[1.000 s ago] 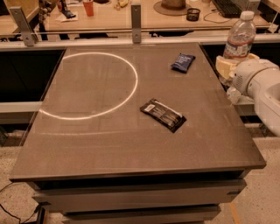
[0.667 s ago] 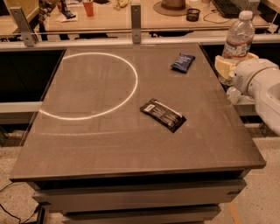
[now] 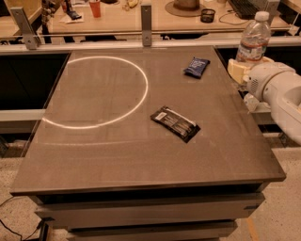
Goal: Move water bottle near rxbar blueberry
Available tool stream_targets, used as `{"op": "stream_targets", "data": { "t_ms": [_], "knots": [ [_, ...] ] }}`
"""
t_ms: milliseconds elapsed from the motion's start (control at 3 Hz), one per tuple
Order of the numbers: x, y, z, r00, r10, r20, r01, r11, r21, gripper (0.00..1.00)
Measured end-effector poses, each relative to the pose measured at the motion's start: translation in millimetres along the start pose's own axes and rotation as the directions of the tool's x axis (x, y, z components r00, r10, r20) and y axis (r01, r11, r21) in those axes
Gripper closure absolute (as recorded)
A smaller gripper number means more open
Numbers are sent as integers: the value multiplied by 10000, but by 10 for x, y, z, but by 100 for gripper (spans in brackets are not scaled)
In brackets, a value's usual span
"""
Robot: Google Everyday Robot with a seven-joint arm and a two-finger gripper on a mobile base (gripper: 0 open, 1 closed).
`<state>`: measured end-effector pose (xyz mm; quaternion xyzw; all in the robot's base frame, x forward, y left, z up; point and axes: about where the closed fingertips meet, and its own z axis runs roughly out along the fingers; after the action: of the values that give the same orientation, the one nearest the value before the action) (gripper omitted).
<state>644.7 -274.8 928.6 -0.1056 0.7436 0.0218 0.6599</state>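
Note:
The water bottle point(image 3: 254, 38), clear and ribbed with a white cap, stands upright just past the table's right edge at the far end. My gripper point(image 3: 249, 65) is shut around its lower part and holds it off the table; the bottle's base shows faintly below the cream fingers point(image 3: 236, 70). The white arm point(image 3: 277, 92) comes in from the right. The rxbar blueberry point(image 3: 196, 67), a small dark blue wrapper, lies on the table's far right part, a short way left of the bottle.
A longer black wrapper with a white label point(image 3: 175, 123) lies mid-table. A white ring of light point(image 3: 141, 89) marks the dark tabletop's point(image 3: 117, 155) left half. Behind stand a rail with metal posts point(image 3: 146, 21) and a cluttered desk point(image 3: 188, 7).
My gripper and the water bottle have shifted slightly to the left, toward the table. The two wrappers have not moved.

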Motion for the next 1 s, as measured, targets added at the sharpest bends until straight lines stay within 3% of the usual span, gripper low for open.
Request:
{"op": "stream_targets", "data": {
  "t_ms": [1000],
  "knots": [
    [-20, 222, 476, 9982, 607, 9, -605, 9953, -759, 100]
  ]
}}
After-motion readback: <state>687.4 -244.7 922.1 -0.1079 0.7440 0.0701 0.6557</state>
